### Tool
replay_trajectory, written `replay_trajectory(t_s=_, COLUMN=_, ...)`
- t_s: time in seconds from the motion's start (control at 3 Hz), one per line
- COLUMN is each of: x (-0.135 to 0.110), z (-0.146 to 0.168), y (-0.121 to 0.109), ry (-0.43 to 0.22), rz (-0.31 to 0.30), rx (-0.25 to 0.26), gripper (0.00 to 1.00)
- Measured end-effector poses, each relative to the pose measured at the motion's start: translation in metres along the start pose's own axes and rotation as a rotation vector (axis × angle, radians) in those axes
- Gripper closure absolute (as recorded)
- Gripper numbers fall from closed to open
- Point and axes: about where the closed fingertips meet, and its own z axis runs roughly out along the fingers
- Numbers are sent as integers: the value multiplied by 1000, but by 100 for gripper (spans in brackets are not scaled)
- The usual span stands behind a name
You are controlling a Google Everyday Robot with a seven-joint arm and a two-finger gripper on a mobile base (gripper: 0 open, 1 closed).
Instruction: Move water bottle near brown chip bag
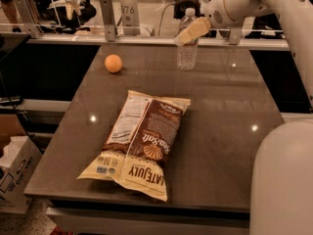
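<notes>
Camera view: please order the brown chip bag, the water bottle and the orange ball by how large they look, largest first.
1. brown chip bag, clearly largest, though it lies nearest the camera.
2. water bottle, standing far back, the tool in front of its upper part.
3. orange ball, smallest, about as far back.

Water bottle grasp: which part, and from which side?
Grip the water bottle by its ribbed body, from the right side. It stands upright at the far edge of the table, narrow and round, so a horizontal pinch fits. The gripper is at its upper part.
</notes>
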Motion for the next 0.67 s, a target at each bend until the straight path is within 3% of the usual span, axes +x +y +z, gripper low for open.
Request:
replay_trajectory(t_s=0.33, x=6, z=5, y=5, ry=0, rz=11, rx=-8, gripper=16)
replay_trajectory(t_s=0.67, x=9, z=7, y=9, ry=-2, rz=17, rx=-17, gripper=39)
